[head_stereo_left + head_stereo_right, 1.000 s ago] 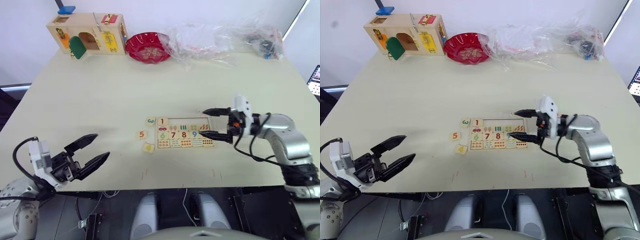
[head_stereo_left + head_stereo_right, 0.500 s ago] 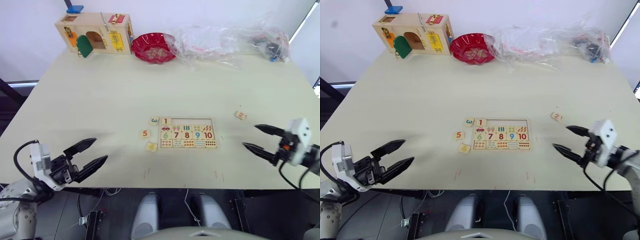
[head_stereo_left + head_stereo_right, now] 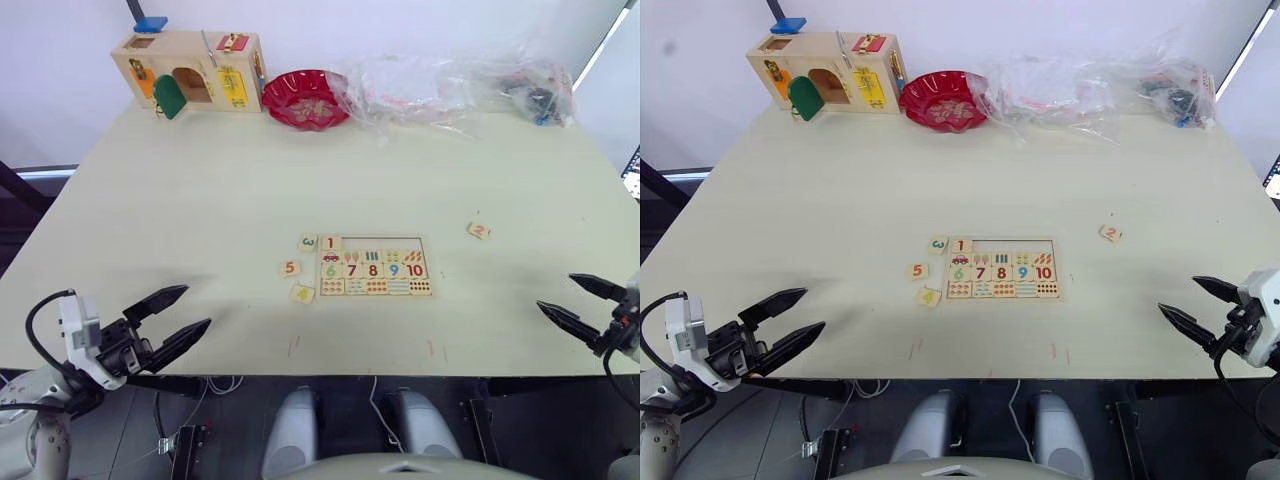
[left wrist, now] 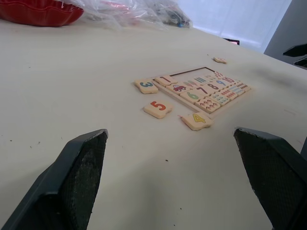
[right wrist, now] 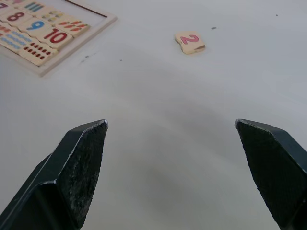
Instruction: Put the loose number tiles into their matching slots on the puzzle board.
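Tile 1 (image 3: 331, 243) sat in puzzle board (image 3: 375, 266) top row. Tiles 3 (image 3: 308, 242), 5 (image 3: 290, 268), 4 (image 3: 302, 294) lay left of board; tile 2 (image 3: 479, 231) well right. 4 left. Left gripper (image 3: 172, 317) & right gripper (image 3: 578, 302) spread wide, empty, at near edge.

Board (image 3: 375, 267) flat mid-bench; tile 1 (image 3: 330, 243) seated in top row. Tiles 3 (image 3: 308, 242), 5 (image 3: 290, 268), 4 (image 3: 302, 294) loose at its left; tile 2 (image 3: 479, 231) apart, right.
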`<action>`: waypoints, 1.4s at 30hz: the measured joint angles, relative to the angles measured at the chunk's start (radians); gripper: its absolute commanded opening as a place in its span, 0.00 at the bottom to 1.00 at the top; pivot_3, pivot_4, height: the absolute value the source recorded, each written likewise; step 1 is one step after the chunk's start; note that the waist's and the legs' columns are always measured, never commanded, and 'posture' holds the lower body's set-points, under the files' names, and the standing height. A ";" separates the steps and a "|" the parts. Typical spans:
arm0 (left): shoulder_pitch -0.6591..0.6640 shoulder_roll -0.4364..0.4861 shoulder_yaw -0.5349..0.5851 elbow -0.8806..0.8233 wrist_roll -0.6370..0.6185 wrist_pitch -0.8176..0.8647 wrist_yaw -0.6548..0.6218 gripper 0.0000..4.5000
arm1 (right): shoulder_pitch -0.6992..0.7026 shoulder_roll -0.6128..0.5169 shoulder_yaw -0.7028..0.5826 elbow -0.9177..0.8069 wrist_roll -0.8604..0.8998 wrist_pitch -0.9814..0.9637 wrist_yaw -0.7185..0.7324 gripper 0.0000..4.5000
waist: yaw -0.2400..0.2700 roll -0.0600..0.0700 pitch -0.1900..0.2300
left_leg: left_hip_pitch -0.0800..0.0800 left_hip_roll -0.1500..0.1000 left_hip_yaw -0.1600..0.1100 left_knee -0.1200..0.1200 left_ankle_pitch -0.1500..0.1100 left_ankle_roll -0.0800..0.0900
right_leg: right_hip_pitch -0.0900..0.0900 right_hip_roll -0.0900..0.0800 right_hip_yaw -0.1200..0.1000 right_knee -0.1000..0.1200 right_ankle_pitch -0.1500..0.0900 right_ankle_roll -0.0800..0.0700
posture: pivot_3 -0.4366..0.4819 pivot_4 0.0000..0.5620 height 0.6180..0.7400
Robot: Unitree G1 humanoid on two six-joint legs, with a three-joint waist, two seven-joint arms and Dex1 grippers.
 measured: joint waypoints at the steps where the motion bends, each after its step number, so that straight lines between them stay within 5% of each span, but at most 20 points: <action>1: -0.001 -0.002 0.000 0.000 0.000 0.000 0.000 1.00 | 0.003 0.000 0.000 0.001 0.000 -0.002 -0.002 0.99 | 0.000 0.000 0.000 | 0.000 0.000 0.000 0.000 0.000 0.000 | 0.000 0.000 0.000 0.000 0.000 0.000 | 0.48 0.27 1.00; 42: -0.024 -0.007 -0.002 0.000 0.001 0.000 0.006 1.00 | -0.031 -0.021 0.032 0.038 0.001 -0.023 -0.003 0.99 | 0.000 0.000 0.000 | 0.001 0.000 0.001 -0.001 0.000 0.000 | -0.002 0.000 0.005 0.000 0.000 0.001 | 0.48 0.27 1.00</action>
